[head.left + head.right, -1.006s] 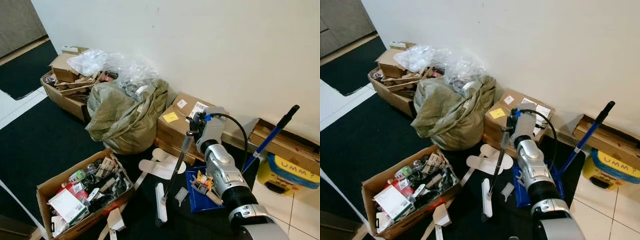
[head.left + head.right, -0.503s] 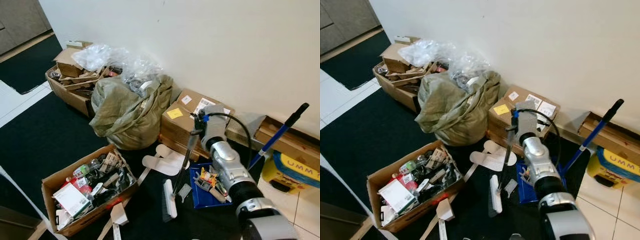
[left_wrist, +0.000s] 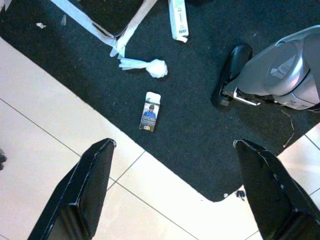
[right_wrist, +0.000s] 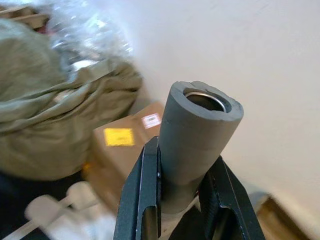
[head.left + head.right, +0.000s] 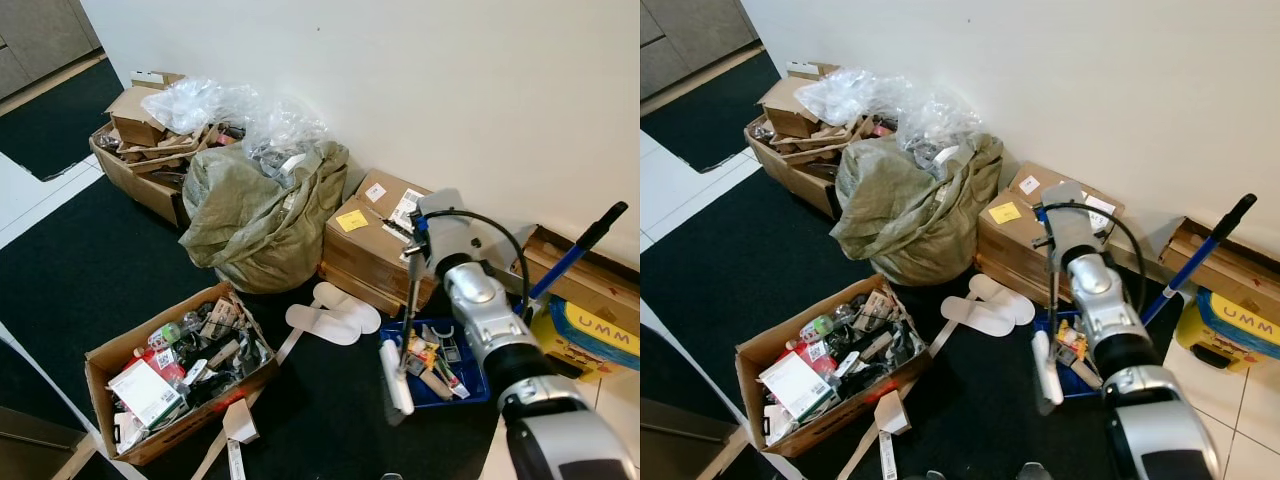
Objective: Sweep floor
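Broom swept rightward; right gripper jaws clamping handle.

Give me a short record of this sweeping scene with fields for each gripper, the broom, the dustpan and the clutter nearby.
right gripper: shut on broom handle
left gripper: open, above carpet edge and floor tiles
broom head: white, at the edge of blue dustpan
dustpan contents: small mixed items
clutter: green sack, white slippers, open cardboard box of items
floor litter: small card, crumpled paper
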### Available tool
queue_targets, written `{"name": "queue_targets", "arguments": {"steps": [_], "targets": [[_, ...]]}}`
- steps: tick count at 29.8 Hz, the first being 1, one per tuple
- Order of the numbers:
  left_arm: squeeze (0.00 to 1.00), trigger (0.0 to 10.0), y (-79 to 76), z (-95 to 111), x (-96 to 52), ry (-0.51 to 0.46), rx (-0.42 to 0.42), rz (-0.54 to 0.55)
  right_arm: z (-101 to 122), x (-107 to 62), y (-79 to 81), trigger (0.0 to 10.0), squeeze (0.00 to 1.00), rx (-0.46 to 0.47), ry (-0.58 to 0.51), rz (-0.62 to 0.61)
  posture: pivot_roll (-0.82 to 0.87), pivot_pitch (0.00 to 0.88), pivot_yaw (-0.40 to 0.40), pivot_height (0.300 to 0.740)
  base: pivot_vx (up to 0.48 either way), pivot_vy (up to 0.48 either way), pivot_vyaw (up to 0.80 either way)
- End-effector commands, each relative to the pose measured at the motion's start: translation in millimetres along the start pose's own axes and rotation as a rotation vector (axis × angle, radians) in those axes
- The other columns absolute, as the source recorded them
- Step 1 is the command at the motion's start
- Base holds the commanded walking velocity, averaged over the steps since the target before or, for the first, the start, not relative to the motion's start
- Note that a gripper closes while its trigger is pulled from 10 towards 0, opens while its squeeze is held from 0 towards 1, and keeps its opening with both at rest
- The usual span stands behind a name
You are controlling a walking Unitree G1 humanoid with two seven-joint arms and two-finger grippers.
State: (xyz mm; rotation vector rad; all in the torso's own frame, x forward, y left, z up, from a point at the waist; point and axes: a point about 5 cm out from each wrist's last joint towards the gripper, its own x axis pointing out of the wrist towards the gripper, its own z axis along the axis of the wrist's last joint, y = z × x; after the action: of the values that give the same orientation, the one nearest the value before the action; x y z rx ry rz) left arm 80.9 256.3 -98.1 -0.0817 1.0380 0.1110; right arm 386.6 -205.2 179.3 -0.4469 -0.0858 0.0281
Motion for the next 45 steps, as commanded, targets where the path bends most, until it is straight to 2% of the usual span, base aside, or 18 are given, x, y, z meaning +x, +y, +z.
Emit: {"name": "queue_targets", "arguments": {"steps": [1, 3, 8, 13, 18, 24, 25, 27, 31, 35, 38, 40, 42, 45], "targets": [[0.00, 10.0, 5.4, -8.9, -3.8, 0.034, -0.006, 0.018, 5.3, 0.9, -16.2, 10.0, 0.00, -0.169, -0.031, -0.039, 0.00, 0.236, 0.045, 0.740, 0.000, 0.000, 0.00], [0.00, 10.0, 5.4, -8.9, -3.8, 0.034, -0.006, 0.018, 5.3, 0.9, -16.2, 10.0, 0.00, -0.169, -0.031, -0.039, 0.00, 0.236, 0.045, 0.740, 0.000, 0.000, 0.00], [0.00, 10.0, 5.0, -9.2, -3.8, 0.035, -0.011, 0.018, 12.6, 3.3, -29.9, 10.0, 0.00, -0.187, -0.046, -0.080, -0.01, 0.216, 0.038, 0.740, 0.000, 0.000, 0.00], [0.00, 10.0, 5.0, -9.4, -3.8, 0.035, -0.013, 0.018, 13.9, 3.7, -32.0, 10.0, 0.00, -0.188, -0.048, -0.086, -0.01, 0.216, 0.038, 0.740, 0.000, 0.000, 0.00], [0.00, 10.0, 2.8, -8.7, -2.9, 0.030, -0.017, 0.017, 19.9, 8.1, -17.9, 10.0, 0.00, -0.079, -0.070, -0.031, -0.01, 0.170, 0.030, 0.740, 0.000, 0.000, 0.00], [0.00, 10.0, 1.1, -8.3, -2.2, 0.031, -0.013, 0.017, 24.4, 10.5, -15.6, 10.0, 0.00, -0.039, -0.084, -0.024, -0.02, 0.155, 0.029, 0.740, 0.000, 0.000, 0.00], [0.00, 10.0, 0.6, -8.2, -2.0, 0.031, -0.013, 0.016, 27.5, 11.4, -15.9, 10.0, 0.00, -0.004, -0.093, -0.022, -0.02, 0.146, 0.027, 0.740, 0.000, 0.000, 0.00], [0.00, 10.0, 0.6, -8.2, -2.0, 0.031, -0.013, 0.016, 27.5, 11.4, -15.9, 10.0, 0.00, -0.004, -0.093, -0.022, -0.02, 0.146, 0.027, 0.740, 0.000, 0.000, 0.00], [0.00, 10.0, -1.3, -7.8, -1.2, 0.034, -0.012, 0.011, 37.0, 14.1, -15.1, 10.0, 0.00, 0.063, -0.113, 0.004, -0.03, 0.122, 0.018, 0.740, 0.000, 0.000, 0.00], [0.00, 10.0, -2.2, -7.5, -0.8, 0.033, -0.013, 0.009, 39.1, 14.7, -12.7, 10.0, 0.00, 0.054, -0.111, 0.029, -0.04, 0.119, 0.015, 0.740, 0.000, 0.000, 0.00], [0.00, 10.0, -4.1, -6.4, 0.0, 0.024, -0.026, 0.009, 34.1, 14.4, -5.9, 10.0, 0.00, -0.004, -0.077, 0.068, -0.04, 0.109, 0.009, 0.740, 0.000, 0.000, 0.00], [0.00, 10.0, -4.1, -6.4, 0.0, 0.024, -0.026, 0.009, 34.1, 14.4, -5.9, 10.0, 0.00, -0.004, -0.077, 0.068, -0.04, 0.109, 0.009, 0.740, 0.000, 0.000, 0.00], [0.00, 10.0, -5.6, -5.4, 0.8, 0.019, -0.033, 0.008, 22.9, 12.5, 2.2, 10.0, 0.00, -0.038, -0.017, 0.111, -0.04, 0.106, 0.006, 0.740, 0.000, 0.000, 0.00], [0.00, 10.0, -6.5, -4.8, 1.3, 0.020, -0.033, 0.009, 17.2, 11.3, 5.0, 10.0, 0.00, -0.059, 0.017, 0.140, -0.04, 0.105, 0.002, 0.740, 0.000, 0.000, 0.00]]}}
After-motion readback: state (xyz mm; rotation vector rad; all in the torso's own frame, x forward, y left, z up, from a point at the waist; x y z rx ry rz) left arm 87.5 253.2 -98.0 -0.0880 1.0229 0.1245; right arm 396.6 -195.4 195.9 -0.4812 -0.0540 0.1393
